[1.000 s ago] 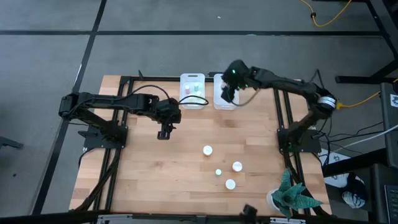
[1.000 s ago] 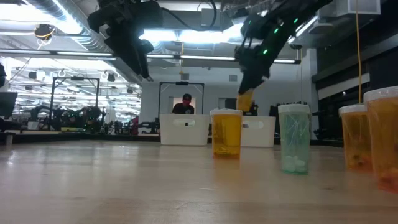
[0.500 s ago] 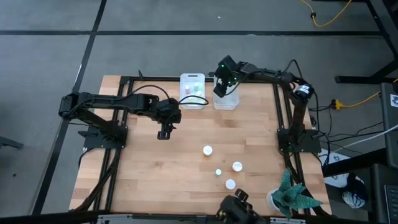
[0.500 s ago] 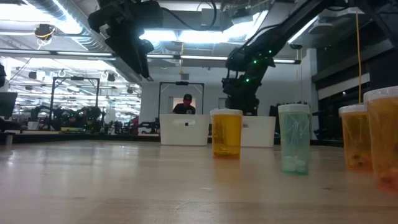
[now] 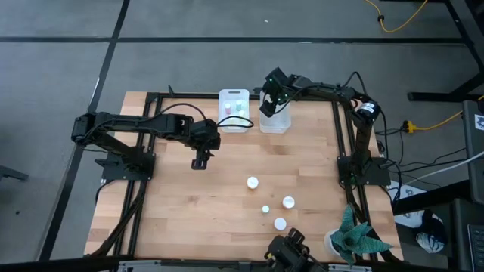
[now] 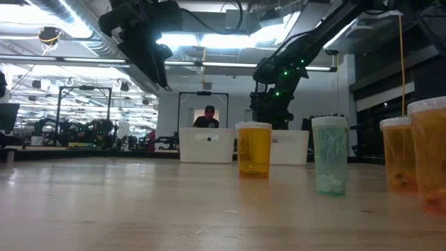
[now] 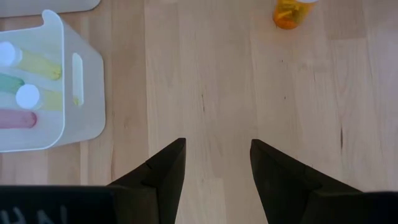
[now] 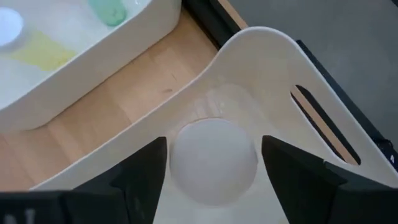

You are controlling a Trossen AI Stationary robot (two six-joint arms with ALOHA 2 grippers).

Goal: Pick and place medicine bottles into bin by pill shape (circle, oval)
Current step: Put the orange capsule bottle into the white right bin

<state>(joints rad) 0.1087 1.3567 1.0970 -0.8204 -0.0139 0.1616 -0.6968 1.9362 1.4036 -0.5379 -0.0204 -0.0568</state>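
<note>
My right gripper (image 5: 268, 106) reaches down into the right white bin (image 5: 277, 123) at the table's far edge and is open. A bottle's white cap (image 8: 213, 160) sits between its fingers inside that bin. The left white bin (image 5: 234, 111) holds pastel bottles (image 7: 28, 65). Several white-capped bottles stand upright on the table at the near right (image 5: 252, 182), (image 5: 288, 202), (image 5: 280, 223). In the low view they show as orange (image 6: 254, 149) and green (image 6: 329, 164). My left gripper (image 5: 200, 160) hangs open above bare table, left of the bins. My right gripper's fingers (image 8: 146, 171) stand close on either side of the bottle's white cap (image 8: 177, 155), slanting down from above into the right bin. Only a sliver of gap shows on each side; I cannot tell whether they touch it.
A black frame runs round the table's sides. A green plant (image 5: 355, 238) stands at the near right corner. An orange bottle (image 7: 290, 12) shows ahead of my left gripper. A person (image 6: 209, 117) sits in the room beyond the bins.
My right gripper has gone down and a little toward the table's left, into the right bin, carrying an orange bottle. A second ago the bottle showed under the gripper above the bin; now the bin wall hides it in the low view.
</note>
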